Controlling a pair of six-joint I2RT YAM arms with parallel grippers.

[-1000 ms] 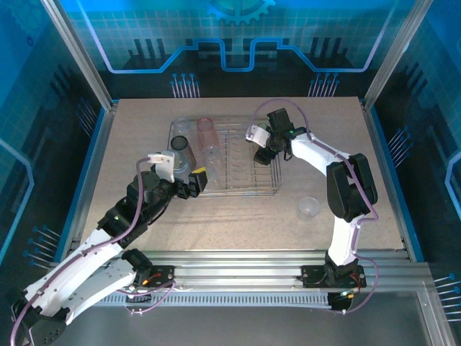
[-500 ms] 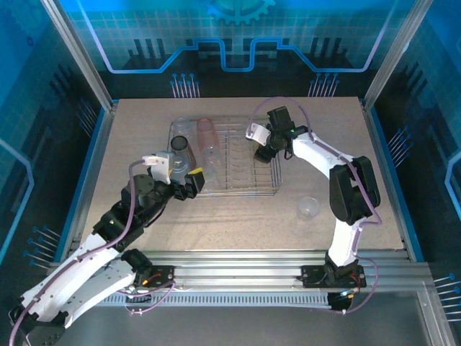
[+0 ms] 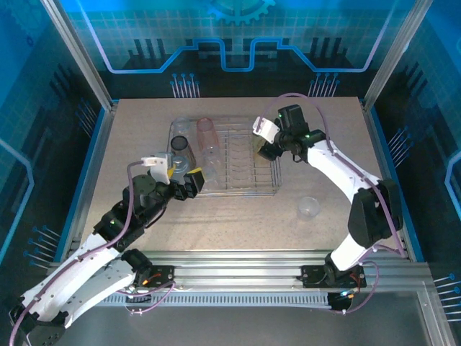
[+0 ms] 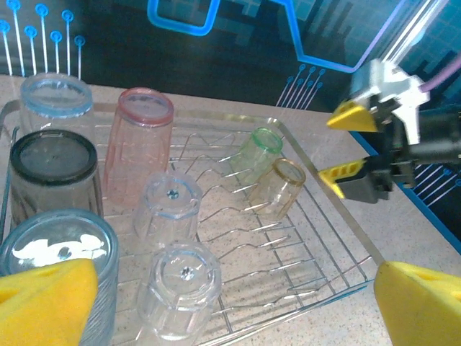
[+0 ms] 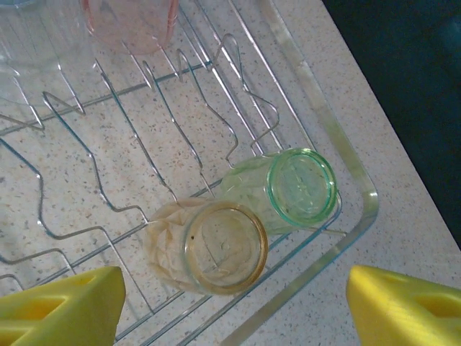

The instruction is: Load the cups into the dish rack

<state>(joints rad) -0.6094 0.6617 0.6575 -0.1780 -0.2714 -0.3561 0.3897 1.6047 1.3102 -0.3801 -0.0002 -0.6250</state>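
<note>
Orange cup rests in dish rack, just ahead of right gripper.

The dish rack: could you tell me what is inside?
The rack holds six standing cups, plus a green cup and an orange cup lying tipped. A finger partly covers the nearest.

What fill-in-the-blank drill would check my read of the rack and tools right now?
The green cup lies in the dish rack beside the ___ cup. One clear cup stands on the table, ___ the rack. The right tool is ___, not shut.
Missing words: orange; outside; open.
</note>
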